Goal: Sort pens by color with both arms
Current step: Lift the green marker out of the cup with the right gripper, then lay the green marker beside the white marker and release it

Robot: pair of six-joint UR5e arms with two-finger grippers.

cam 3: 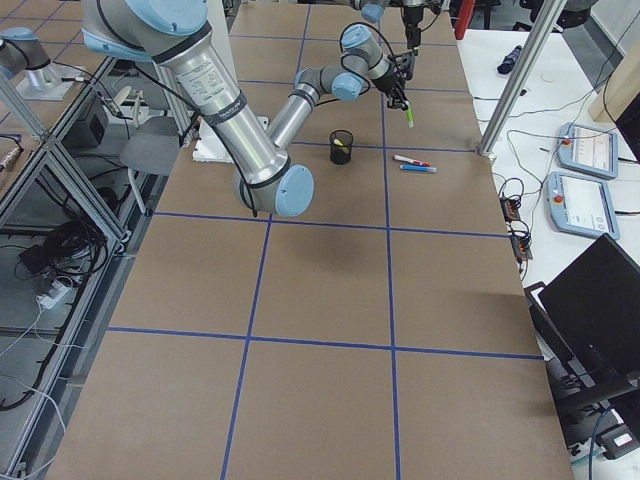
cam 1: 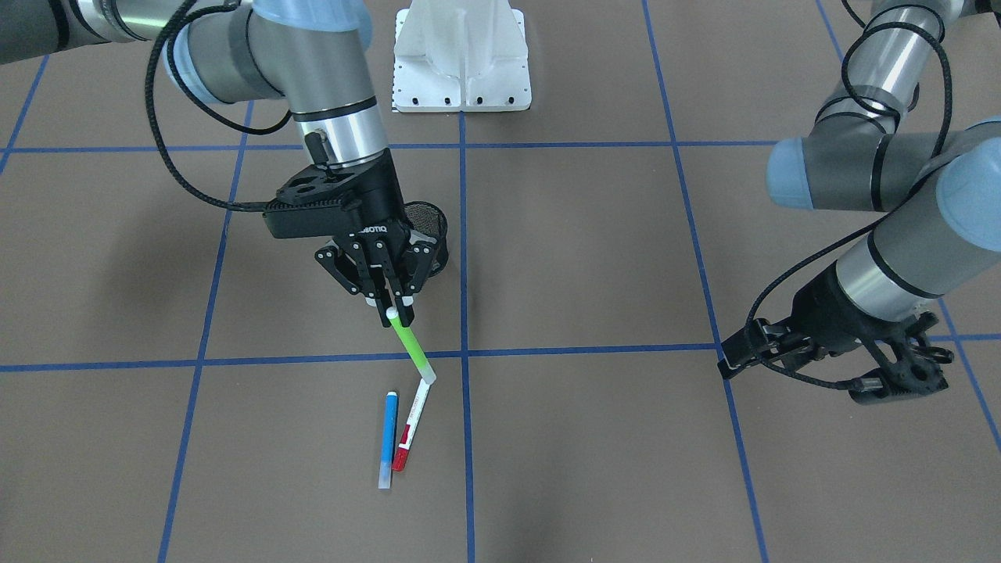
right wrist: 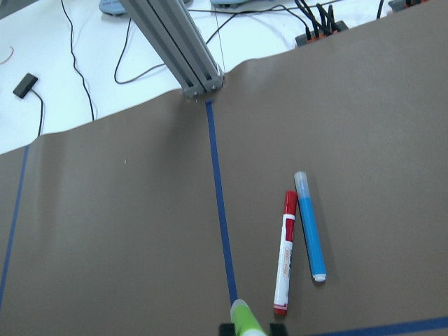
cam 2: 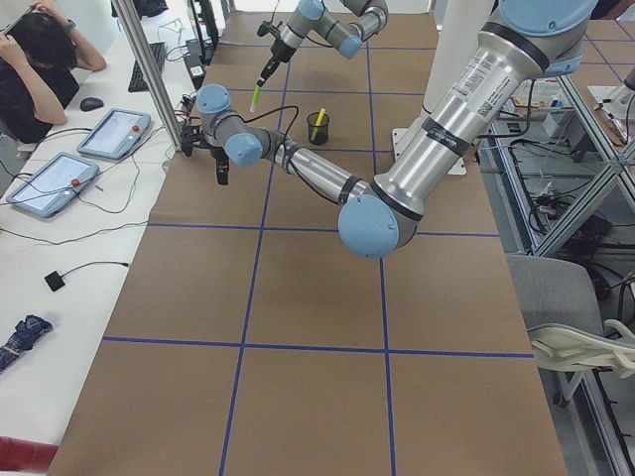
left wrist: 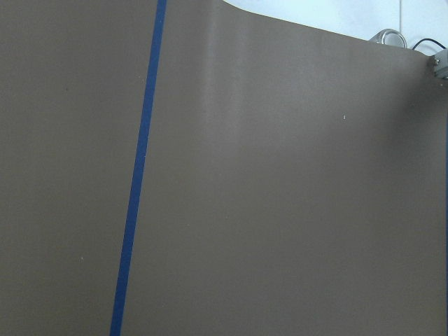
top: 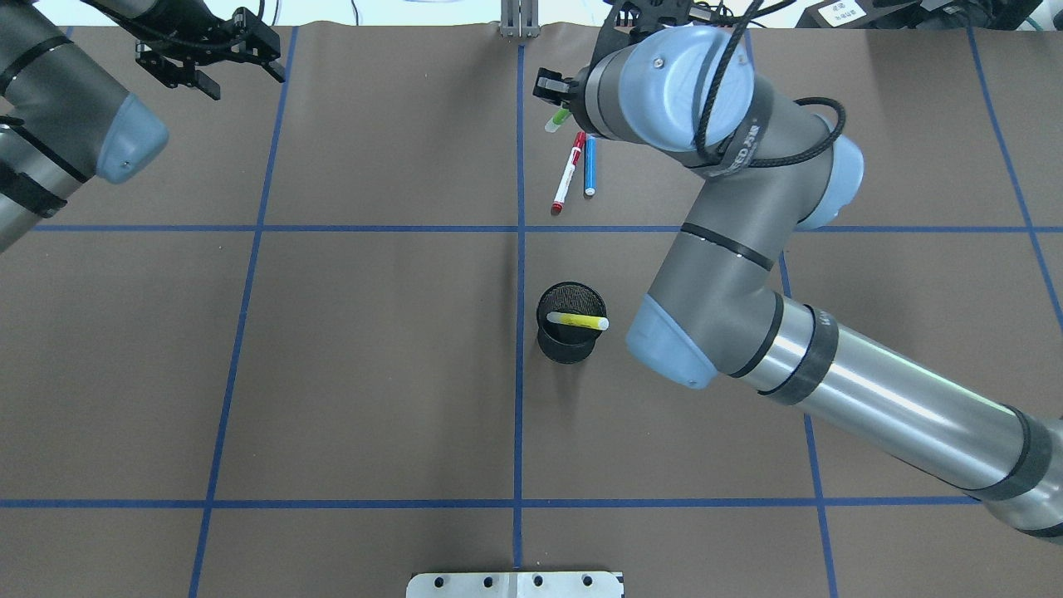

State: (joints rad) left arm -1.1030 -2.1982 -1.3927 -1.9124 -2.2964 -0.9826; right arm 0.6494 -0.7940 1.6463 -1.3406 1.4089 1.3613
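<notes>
Cup (top: 567, 352): black mesh, upright on the table, just right of the centre line and nearest the robot's base.
Yellow pen (top: 581, 321): in the cup, leaning across its rim.
Red pen (top: 568, 173): flat on the table, farther out than the cup.
Blue pen (top: 590, 166): flat, close alongside the red pen and nearly parallel to it; contact cannot be told.
Right claw (cam 1: 397, 306): narrowed onto the upper end of the green pen, above the table just beyond the two flat pens.
Green pen (cam 1: 410, 342): hangs tilted from the claw. The side views show it clear of the table, with its lower tip over the near end of the red pen.
Left claw (top: 239, 76): at the far left of the table, appears wide with nothing in it, well apart from all pens.
Step in hand: judged to be the carry of the green pen to its sorting place; that place is not evident.
Method: no need to raise further before any sideways travel, as the low tip already clears the red and blue pens. Move slowly, since a grip at one end lets the pen swing or pivot. Lower it close to the surface before release.
Risk: the tip could knock the flat pens, or the pen could slip in the grip.
</notes>
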